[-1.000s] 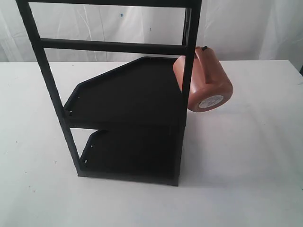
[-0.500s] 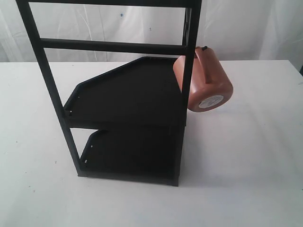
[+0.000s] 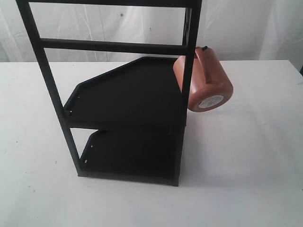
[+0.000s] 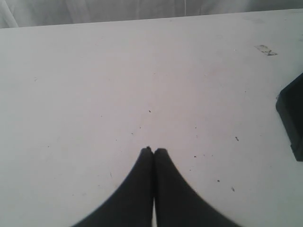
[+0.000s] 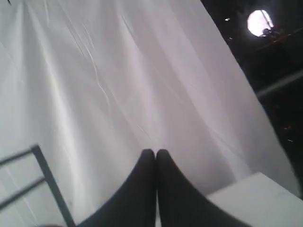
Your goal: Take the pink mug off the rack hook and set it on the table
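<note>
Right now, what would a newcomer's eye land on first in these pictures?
The small dusty-pink cylindrical mug stands out, hanging tilted from a thin black hook at the upper right of the tall black metal rack, its white-stickered base toward the camera. The rack stands on the plain white table. The left gripper and right gripper are shut, empty.

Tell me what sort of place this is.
Probably a staged lab or studio test setup, not a real kitchen: a plain white table, a white cloth backdrop hung behind it, and a lone black rack with a pink mug hanging from it. The right wrist view also catches a bright lamp.
</note>
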